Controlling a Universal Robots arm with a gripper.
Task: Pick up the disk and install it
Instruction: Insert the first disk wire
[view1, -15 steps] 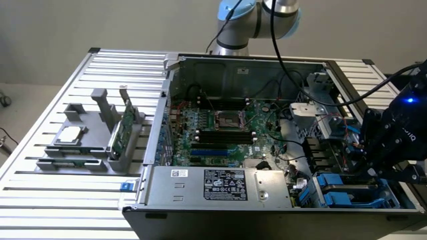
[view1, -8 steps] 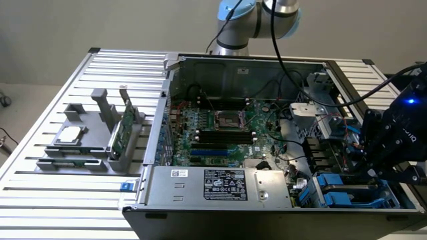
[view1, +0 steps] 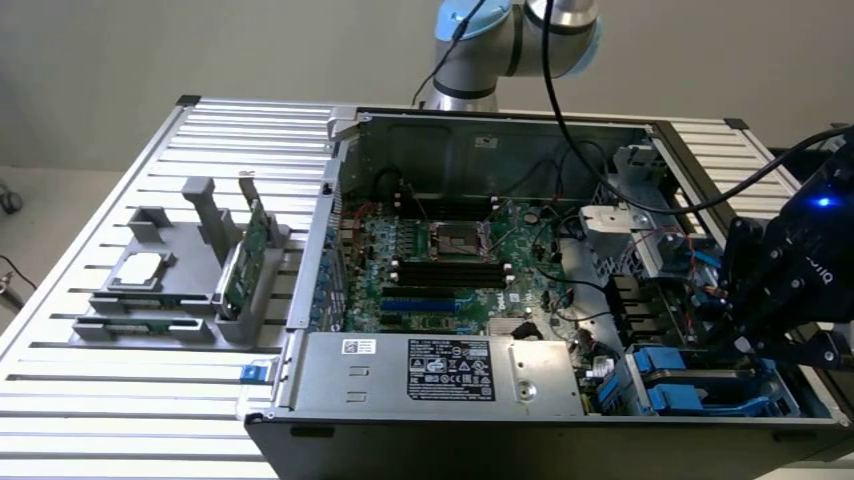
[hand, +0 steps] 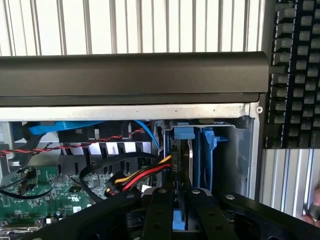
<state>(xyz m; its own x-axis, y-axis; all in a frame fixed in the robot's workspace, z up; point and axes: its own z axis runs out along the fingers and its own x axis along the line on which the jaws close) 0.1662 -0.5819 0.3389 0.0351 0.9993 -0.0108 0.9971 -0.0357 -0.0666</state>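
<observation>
End effector (hand: 181, 200) sits low over the drive bay at the near corner of the open computer case (view1: 441, 380), on the exterior view's right, and I see its two dark fingers (hand: 157, 210) narrowed onto the disk (hand: 190, 155). That disk stands on edge in the bay, its silver face framed by a blue carrier, with a red, yellow and black cable bundle (hand: 145, 175) just beside it. On the slatted tabletop (view1: 134, 400), on the exterior view's left, a grey fixture (view1: 187, 270) holds a green circuit card (view1: 251, 250) and a small silver chip (view1: 140, 268).
</observation>
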